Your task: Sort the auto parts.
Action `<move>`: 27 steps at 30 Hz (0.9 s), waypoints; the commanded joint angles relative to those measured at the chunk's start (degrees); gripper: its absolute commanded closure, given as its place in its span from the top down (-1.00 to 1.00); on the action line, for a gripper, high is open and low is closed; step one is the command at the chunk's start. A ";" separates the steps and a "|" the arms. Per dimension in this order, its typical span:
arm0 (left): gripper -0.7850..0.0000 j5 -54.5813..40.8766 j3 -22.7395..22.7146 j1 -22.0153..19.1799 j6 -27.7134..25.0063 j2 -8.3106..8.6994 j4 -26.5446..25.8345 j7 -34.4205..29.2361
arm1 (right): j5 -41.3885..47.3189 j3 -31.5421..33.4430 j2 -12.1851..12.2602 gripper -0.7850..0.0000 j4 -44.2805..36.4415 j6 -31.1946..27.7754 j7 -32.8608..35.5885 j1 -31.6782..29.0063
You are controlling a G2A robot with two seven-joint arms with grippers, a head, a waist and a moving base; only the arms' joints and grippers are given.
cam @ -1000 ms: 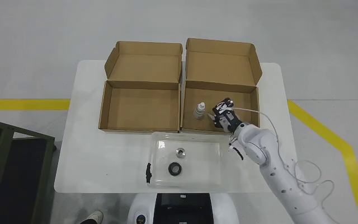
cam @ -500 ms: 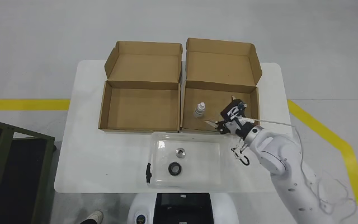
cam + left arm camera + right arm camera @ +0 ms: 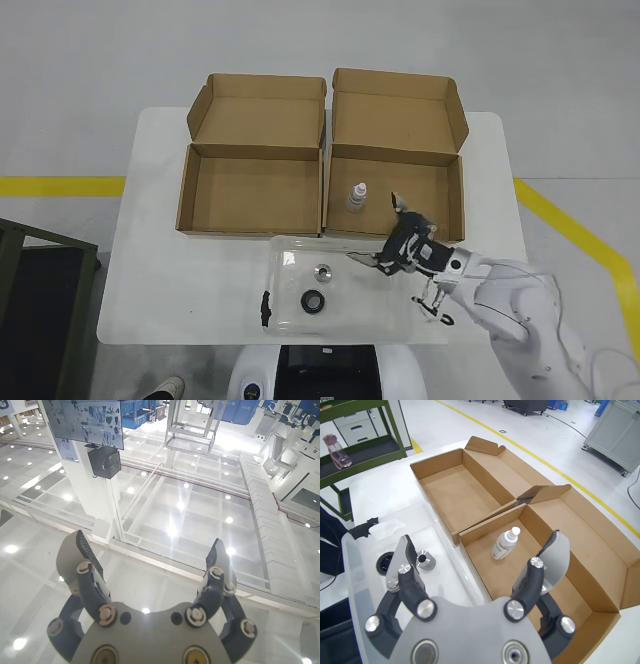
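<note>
White tabletop (image 3: 160, 280) bears a clear plastic bin (image 3: 355, 300); above its rim the right hand (image 3: 480, 536) gapes wide, empty.

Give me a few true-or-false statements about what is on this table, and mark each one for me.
1. A small white bottle is in the right cardboard box. True.
2. The left cardboard box holds a bottle too. False: only its bare cardboard floor shows.
3. The right gripper is shut on a part. False: it is open and holds nothing.
4. The clear plastic bin holds a silver metal cylinder and a black ring. True.
5. Both cardboard boxes have their lids shut. False: both lids are folded back and open.
</note>
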 commanded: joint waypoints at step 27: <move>1.00 0.00 0.00 0.00 0.00 0.00 0.00 0.00 | -5.20 -5.54 0.08 1.00 0.41 -2.23 -1.50 -2.28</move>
